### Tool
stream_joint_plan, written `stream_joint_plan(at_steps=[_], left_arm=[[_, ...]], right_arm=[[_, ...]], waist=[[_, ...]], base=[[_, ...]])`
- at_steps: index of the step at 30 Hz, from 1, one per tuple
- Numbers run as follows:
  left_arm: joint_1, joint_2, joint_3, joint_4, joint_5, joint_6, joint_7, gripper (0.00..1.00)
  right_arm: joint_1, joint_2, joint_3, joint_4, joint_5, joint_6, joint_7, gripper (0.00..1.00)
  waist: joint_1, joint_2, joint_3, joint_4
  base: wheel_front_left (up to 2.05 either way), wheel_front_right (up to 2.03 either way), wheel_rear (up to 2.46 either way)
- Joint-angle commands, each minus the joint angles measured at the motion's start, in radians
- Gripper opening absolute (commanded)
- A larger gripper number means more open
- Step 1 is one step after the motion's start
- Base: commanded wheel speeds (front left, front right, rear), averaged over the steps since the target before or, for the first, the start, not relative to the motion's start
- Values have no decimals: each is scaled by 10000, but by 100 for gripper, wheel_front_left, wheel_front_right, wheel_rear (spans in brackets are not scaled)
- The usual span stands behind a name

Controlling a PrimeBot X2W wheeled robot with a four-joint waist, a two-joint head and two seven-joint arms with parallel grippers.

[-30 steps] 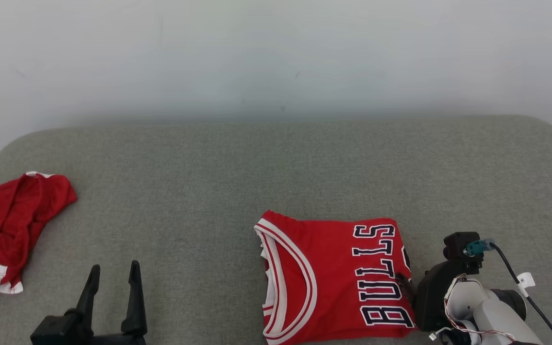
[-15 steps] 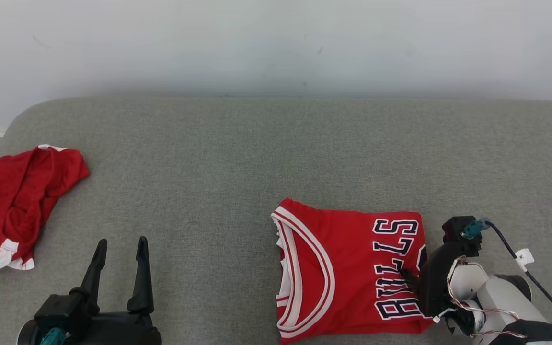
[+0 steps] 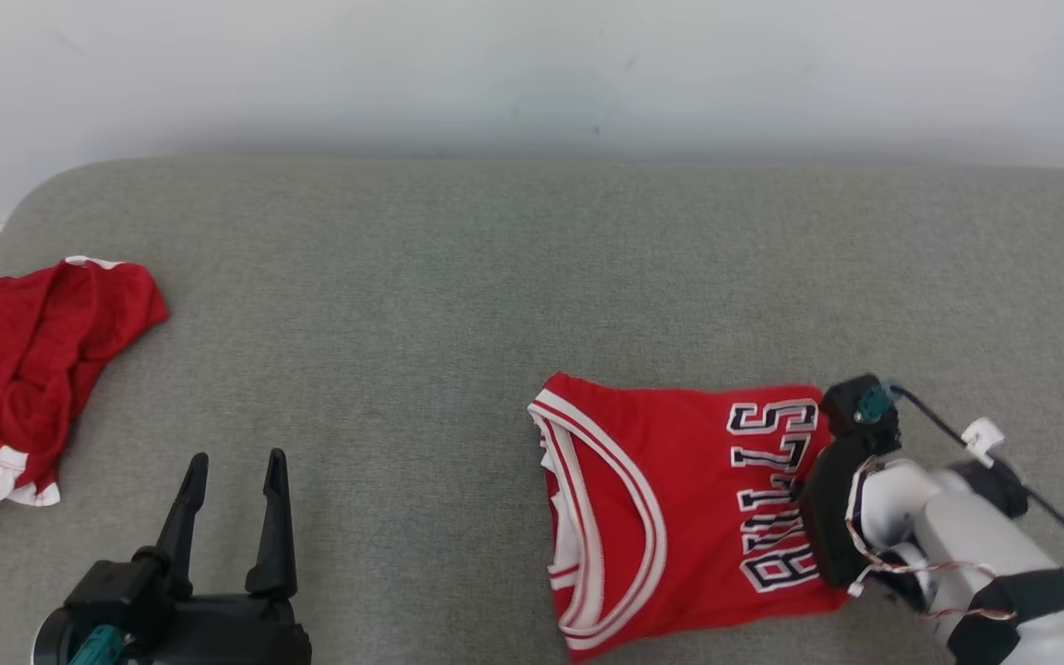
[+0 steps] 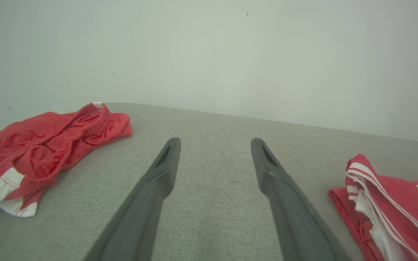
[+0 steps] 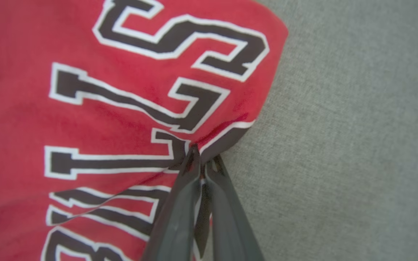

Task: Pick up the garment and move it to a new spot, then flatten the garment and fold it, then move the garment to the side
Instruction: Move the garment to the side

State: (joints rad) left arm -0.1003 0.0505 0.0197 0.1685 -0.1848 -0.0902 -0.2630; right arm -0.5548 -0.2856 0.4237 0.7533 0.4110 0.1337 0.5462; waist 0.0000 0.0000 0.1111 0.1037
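- Right gripper [image 5: 201, 159]: fingers pressed together, clamped on the edge of the red jersey [image 3: 680, 499] beside the lettering. Cloth puckers into the tips.
- Jersey lies folded in a rough rectangle on the grey cushion [image 3: 403, 305]. All of it spreads away from the right fingertips toward the left gripper's side, collar trim at the end farthest from the pinch.
- Cannot tell whether the pinch has every layer or the top one alone; the tips hide the underside.
- Left gripper [image 3: 236, 455]: fingers apart, nothing between them, low over bare cushion, well apart from the jersey.
- Crumpled red shorts [image 3: 33, 360] lie on the left gripper's outer side, far from the jersey.
- Judgement: folding looks done. The step in hand is the last one, shifting the folded jersey aside.
- To do it well: a one-edge pinch means the rest trails. Drag low and slowly, pinched edge leading, so the layers follow flat.
- A high lift would likely let the free layers hang and the fold open. The cushion weave looks rough, so a quick drag may bunch the bottom layer.
- If only the top layer is caught, the stack will shear. Watch the collar end for lag, and regrip deeper if so.
- Bare cushion on the right gripper's outer side looks the easy way to go; pulling suits cloth better than pushing.
- Left gripper is free to steady the collar end.
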Motion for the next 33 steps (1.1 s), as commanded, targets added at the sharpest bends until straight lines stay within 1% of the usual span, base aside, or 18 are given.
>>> stream_joint_plan(at_steps=[1,2,3,6,9,10,11,14,19,24,28,33], left_arm=[[-186,3,35,-74,49,-44,-17,100],[-215,2,49,-113,71,-60,-17,100],[-257,4,118,-230,53,-90,-17,100],[-320,2,235,-504,101,-105,-15,100],[-534,4,239,-758,167,-135,-12,100],[-610,4,247,-845,210,-148,-12,100],[-610,4,247,-845,210,-148,-12,100],[-835,7,207,-1029,293,-211,-11,100],[-1294,58,11,-1277,539,-298,-11,100],[-1753,173,-118,-1459,601,-344,-11,100],[-2050,272,-254,-1540,652,-381,-11,100],[-2329,434,-374,-1587,670,-386,-11,100]], right_arm=[[-225,-574,308,16,-307,-60,50,0],[-412,-794,550,-96,-404,-59,66,0],[-814,-1074,924,-365,-479,-52,44,0],[-1543,-1501,1344,-683,-525,-48,28,0],[-2120,-1938,1524,-764,-566,-46,-100,0],[-2331,-2031,1562,-779,-592,-46,-145,0],[-2331,-2031,1562,-779,-592,-46,-145,0],[-2861,-2281,1489,-725,-612,-46,-277,0],[-3496,-2751,1033,-309,-809,-46,-636,0],[-3928,-3032,157,144,-1298,-45,-1412,0],[-4222,-3192,-550,454,-1817,-46,-1989,0],[-4405,-3315,-1361,675,-2727,-46,-2529,0]], waist=[[0,0,155,-186],[0,0,226,-285],[0,0,393,-529],[0,0,731,-1042],[0,0,1101,-1521],[0,0,1230,-1689],[0,0,1230,-1689],[0,0,1607,-2158],[0,0,2225,-2821],[0,0,2806,-3239],[0,0,3249,-3395],[0,0,3506,-3424]], base=[[0,0,0],[0,0,0],[0,0,0],[0,0,0],[0,0,0],[0,0,0],[0,0,0],[0,0,0],[0,0,0],[0,0,0],[0,0,0],[0,0,0]])
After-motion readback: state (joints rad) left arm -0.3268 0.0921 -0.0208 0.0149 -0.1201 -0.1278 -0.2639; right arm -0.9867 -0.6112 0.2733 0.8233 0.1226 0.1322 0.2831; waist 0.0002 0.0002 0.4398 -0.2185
